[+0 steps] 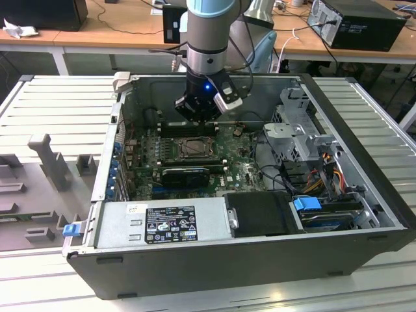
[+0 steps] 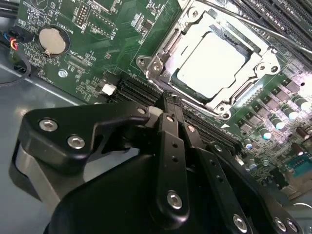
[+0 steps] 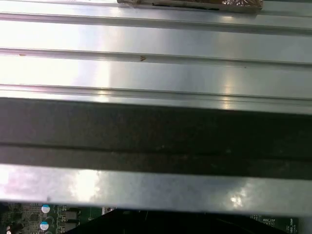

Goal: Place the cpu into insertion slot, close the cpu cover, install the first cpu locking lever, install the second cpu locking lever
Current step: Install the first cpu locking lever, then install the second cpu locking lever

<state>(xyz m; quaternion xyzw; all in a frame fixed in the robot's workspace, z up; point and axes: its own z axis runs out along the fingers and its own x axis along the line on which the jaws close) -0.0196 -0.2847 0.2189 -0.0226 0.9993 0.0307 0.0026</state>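
Hand (image 2: pixel 168 105) pinched together above cpu (image 2: pixel 210 63) seated in insertion slot (image 2: pixel 165 48).

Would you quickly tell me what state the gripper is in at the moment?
Gripper: shut, fingers together with nothing between them, poised just off the cpu cover, which is down over the cpu.

I count one cpu (image 2: pixel 210 62) seated in one insertion slot (image 2: pixel 242 45), under one cpu cover (image 2: pixel 267 64). On one green motherboard (image 2: pixel 122 34) I see one round coin battery (image 2: pixel 51 41). One open computer case (image 1: pixel 260 257) holds one blue-handled drive (image 1: pixel 307 203).
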